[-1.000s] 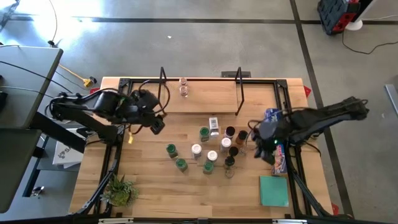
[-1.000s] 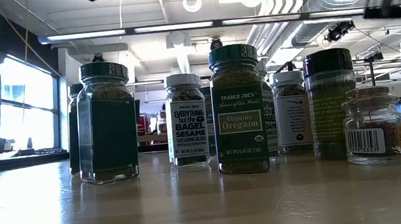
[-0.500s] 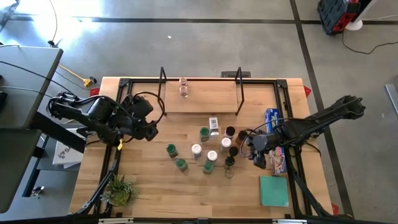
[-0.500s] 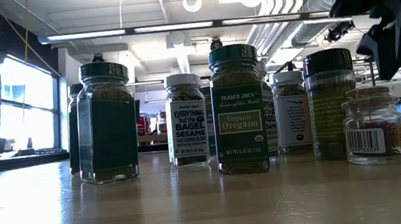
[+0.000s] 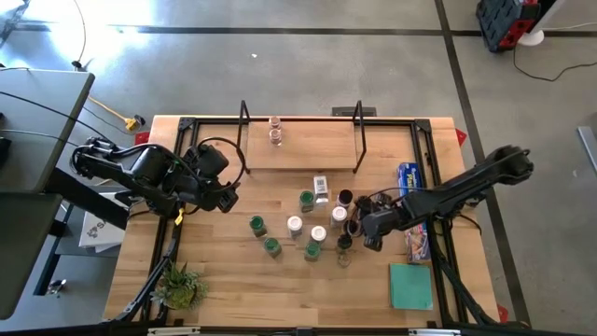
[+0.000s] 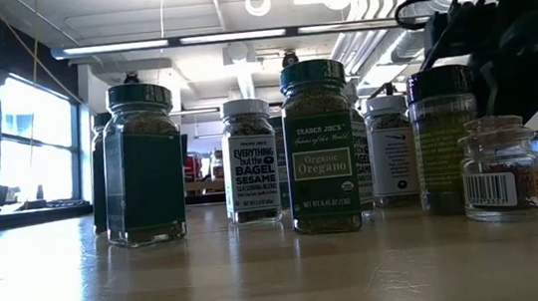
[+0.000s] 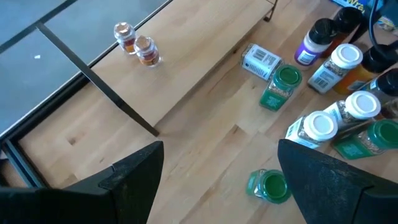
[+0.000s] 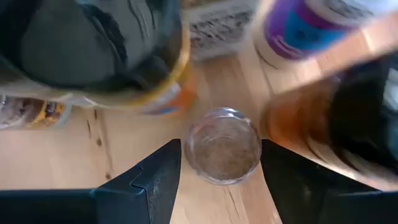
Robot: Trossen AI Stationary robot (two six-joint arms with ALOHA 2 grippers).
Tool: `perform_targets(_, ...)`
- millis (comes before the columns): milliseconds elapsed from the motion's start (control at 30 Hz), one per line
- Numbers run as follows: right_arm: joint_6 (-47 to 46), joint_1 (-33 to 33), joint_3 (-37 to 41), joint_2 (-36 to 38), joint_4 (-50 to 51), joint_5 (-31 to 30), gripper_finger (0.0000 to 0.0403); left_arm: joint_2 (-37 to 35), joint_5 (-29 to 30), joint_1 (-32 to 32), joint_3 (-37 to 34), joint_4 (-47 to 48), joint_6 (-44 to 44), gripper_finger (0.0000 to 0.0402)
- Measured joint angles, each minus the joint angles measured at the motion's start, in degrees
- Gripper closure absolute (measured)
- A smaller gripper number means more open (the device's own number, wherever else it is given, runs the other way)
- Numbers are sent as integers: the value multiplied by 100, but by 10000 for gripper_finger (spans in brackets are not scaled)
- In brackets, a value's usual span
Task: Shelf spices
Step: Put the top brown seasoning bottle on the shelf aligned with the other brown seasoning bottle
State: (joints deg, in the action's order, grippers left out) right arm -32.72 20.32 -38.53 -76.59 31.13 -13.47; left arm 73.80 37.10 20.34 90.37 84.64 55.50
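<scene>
high view: the spices [image 5: 317,224] sit bunched in the middle of the wooden table [image 5: 224,280], green, white and dark lids mixed, one lying on its side with the label up. two little clear jars [image 5: 274,131] already stand on the shelf [image 5: 308,149], the light board at the far edge between black wire uprights. the right gripper [image 5: 369,230] is down at the right edge of the bunch, right over the dark-lidded ones. the left gripper [image 5: 222,194] hangs off to the left of the bunch, holding nothing. blue box [image 5: 414,224] and a flat teal square [image 5: 410,285] lie along the right side, small plant [image 5: 179,285] at the near left corner.

low view: labels read nicely here. the oregano jar [image 6: 320,145] says "trader joe's organic oregano", full of green flakes. the sesame jar [image 6: 251,160] reads "everything but the bagel sesame". a dark green jar [image 6: 140,164] stands left, and a small clear jar with a barcode [image 6: 501,168] holds reddish stuff. a dark arm looms top right.

left wrist view: its fingers [image 7: 134,174] are spread wide apart, nothing between them. both shelf jars have amber contents.

right wrist view: fingers [image 8: 155,177] parted either side of a clear-topped jar [image 8: 224,146] directly below, not closed on it. a purple-labelled jar [image 8: 311,28] and an orange-banded one [image 8: 155,93] crowd in, text too blurry to read.
</scene>
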Motion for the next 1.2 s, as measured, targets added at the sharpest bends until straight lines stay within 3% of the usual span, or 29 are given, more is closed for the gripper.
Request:
perform_targets(367, -178, 0, -1, -523, -559, -22, 197, 0, -2, 0, 0, -11, 93, 93)
perform_targets(567, -184, 0, -1, -521, -662, 28, 240, 0, -2, 0, 0, -11, 92, 93)
perform_targets(767, -594, 11, -143, -192, -138, 494, 240, 0, -2, 0, 0, -24, 91, 93)
perform_targets(967, -512, -12, -1302, 468, 1913, 1149, 240, 0, 27, 0, 0, -48, 79, 93)
perform_targets(1200, 295, -771, -3262, 455, 2667, 1139, 240, 0, 96, 0, 0, -94, -54, 93)
